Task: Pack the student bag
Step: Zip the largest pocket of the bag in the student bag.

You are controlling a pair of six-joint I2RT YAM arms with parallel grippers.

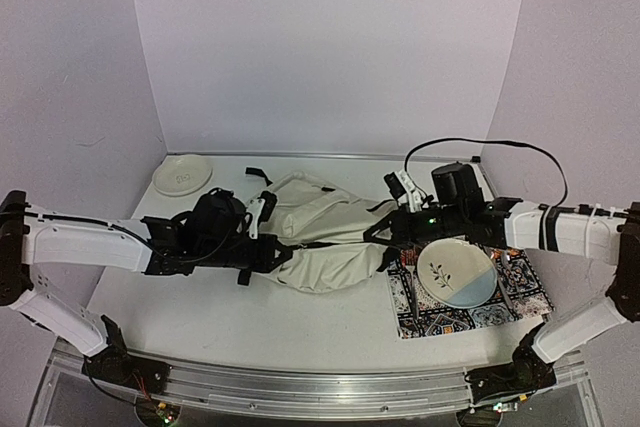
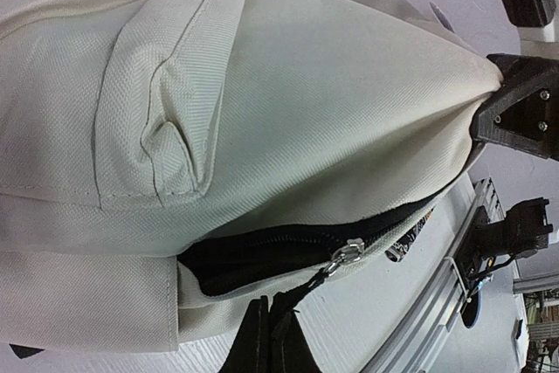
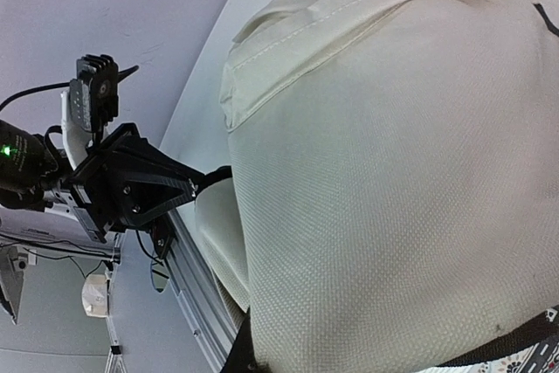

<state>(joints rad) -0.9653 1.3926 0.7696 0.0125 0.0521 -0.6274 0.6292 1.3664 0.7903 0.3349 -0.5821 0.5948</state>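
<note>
The student bag (image 1: 322, 237), cream fabric with black strap ends, lies on its side in the middle of the table, stretched between both arms. In the left wrist view its zipper (image 2: 348, 254) stands partly open over dark lining. A black pull cord runs from the slider down into my left gripper (image 2: 269, 307), which is shut on it. That gripper sits at the bag's left end (image 1: 262, 251). My right gripper (image 1: 386, 237) is shut on a pinch of fabric at the bag's right end, its fingertips (image 3: 247, 342) half hidden under the cloth. Nothing inside the bag shows.
A patterned multicolour mat (image 1: 520, 299) lies at the right under my right arm, with a leaf-printed plate (image 1: 457, 273) on it. A plain white plate (image 1: 182, 174) sits at the back left. An aluminium rail (image 1: 320, 387) runs along the near edge. Walls close in three sides.
</note>
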